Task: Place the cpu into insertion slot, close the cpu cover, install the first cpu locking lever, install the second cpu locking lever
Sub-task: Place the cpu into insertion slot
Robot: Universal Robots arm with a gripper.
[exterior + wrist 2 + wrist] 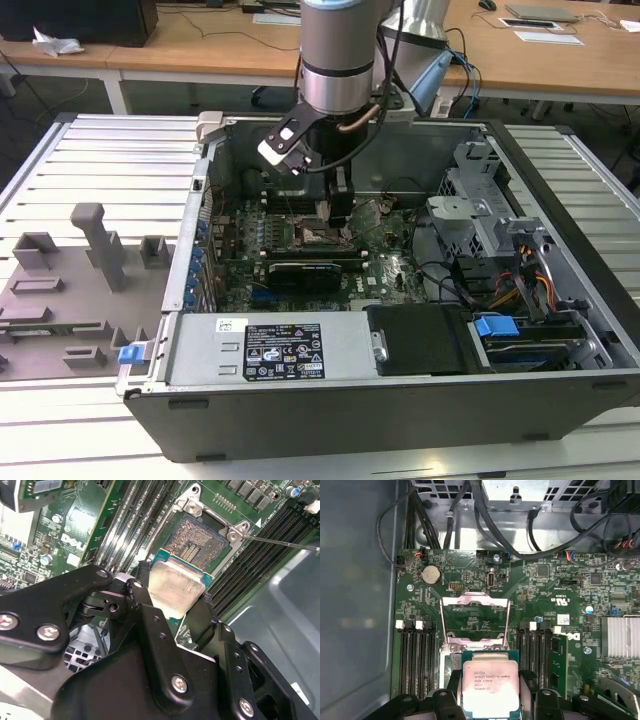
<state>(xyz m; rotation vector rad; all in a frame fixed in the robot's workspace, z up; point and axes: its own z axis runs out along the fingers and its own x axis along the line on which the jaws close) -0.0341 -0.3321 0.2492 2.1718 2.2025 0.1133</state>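
My gripper is shut on the cpu, a flat square chip with a pale metal top, held by two opposite edges between black fingers. The cpu hangs tilted just above the insertion slot, whose dark contact field lies bare inside its steel rim. The cpu cover is swung open and lies beyond the slot, with green board showing through its cut-out. A thin metal lever rod sticks out beside the slot. In the exterior view the gripper is low inside the open computer case, over the slot.
Black memory slots flank the socket on both sides. A long black card lies in front of it, and a black drive box and cables fill the exterior view's right. A grey fixture tray sits outside the case.
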